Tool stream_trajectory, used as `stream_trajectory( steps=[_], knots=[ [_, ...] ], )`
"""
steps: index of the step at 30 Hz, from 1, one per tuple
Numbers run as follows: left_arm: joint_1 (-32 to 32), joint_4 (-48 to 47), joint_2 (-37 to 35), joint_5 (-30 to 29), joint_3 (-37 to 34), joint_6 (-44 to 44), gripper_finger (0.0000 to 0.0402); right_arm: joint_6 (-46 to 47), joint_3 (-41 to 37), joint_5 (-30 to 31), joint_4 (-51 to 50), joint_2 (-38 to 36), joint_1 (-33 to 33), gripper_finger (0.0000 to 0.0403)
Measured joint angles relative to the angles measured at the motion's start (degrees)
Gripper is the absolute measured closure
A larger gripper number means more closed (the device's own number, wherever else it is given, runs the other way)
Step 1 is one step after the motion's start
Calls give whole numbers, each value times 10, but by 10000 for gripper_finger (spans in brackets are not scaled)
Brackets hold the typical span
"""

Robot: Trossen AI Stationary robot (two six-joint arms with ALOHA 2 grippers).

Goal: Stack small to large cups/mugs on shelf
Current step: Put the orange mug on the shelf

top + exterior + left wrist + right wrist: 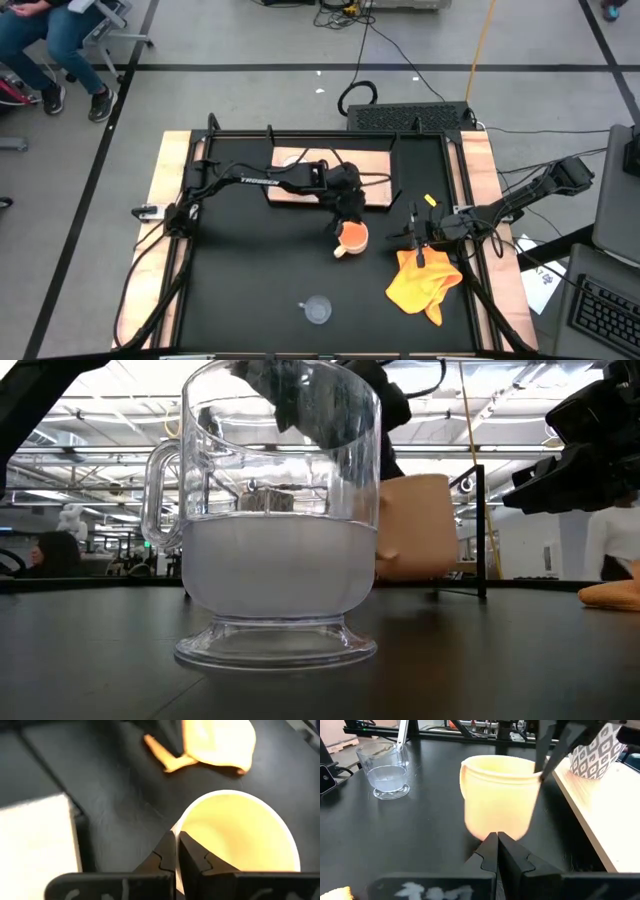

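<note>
The orange-yellow mug (353,236) is held just above the middle of the black table, just in front of the light-wood shelf (375,182). My left gripper (348,213) reaches over the shelf and is shut on the mug. A white patterned mug (597,750) rests on its base on the shelf. The clear glass cup (318,310) stands on its foot near the table's near edge. My right gripper (418,243) is shut and hovers right of the orange-yellow mug (497,795), above the orange cloth's far end, touching nothing. My left gripper (177,851) pinches the orange-yellow mug's rim (176,831) on the side facing the shelf, one finger inside the mug and one outside. The fingers (545,762) come from above, slanting down. The mug stays upright; its base is just off the table.
An orange-yellow cloth (425,282) lies crumpled on the table's right side, under and in front of my right gripper. A black frame (455,190) runs along the table's edges. A person (50,40) sits beyond the far left corner. Bare tabletop lies left of the glass cup.
</note>
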Motion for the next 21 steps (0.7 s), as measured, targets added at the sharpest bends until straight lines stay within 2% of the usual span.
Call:
stream_trajectory(
  steps=[3,10,21],
  knots=[
    [6,1,-12,-18,0,-40,399,0,0,0,-1,0,0,403],
    [27,-49,-67,-65,0,-69,400,8,0,0,-5,0,0,403],
    [110,-111,-121,-57,1,-76,400,8,0,0,4,0,0,403]
  ],
)
